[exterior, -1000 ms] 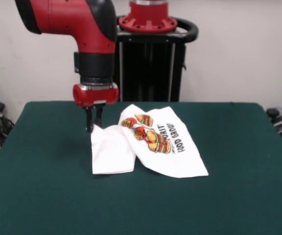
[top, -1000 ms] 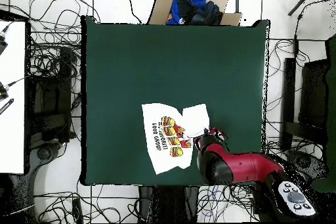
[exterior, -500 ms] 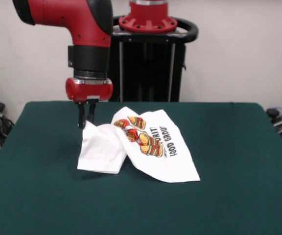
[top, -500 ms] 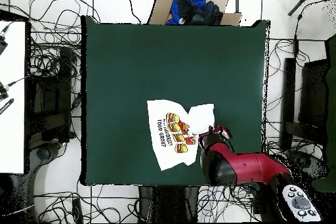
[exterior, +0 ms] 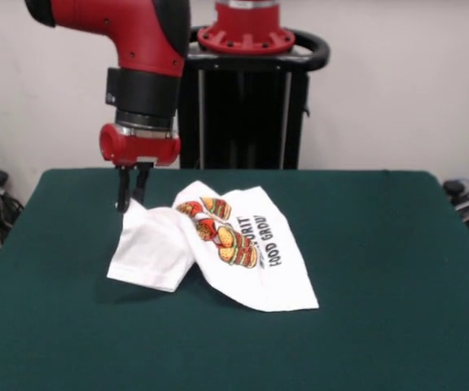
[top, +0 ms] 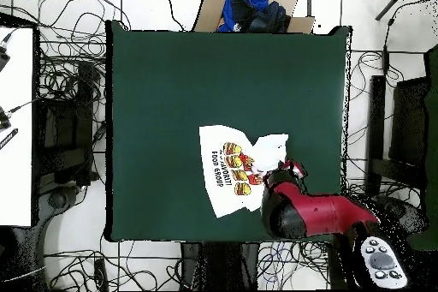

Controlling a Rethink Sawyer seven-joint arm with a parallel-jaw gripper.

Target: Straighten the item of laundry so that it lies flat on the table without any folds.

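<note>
My gripper (exterior: 129, 205) has dragged the T-shirt (exterior: 243, 252) leftward in the front view since a second ago, its jaws pinched shut on one raised corner of the cloth. The shirt lies crumpled on the green worktop (exterior: 381, 269), one side folded under, its burger print facing up.

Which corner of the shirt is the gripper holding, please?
The gripper pinches the plain white corner of the shirt and lifts it, while the printed part and other corners lie on the table.
</note>
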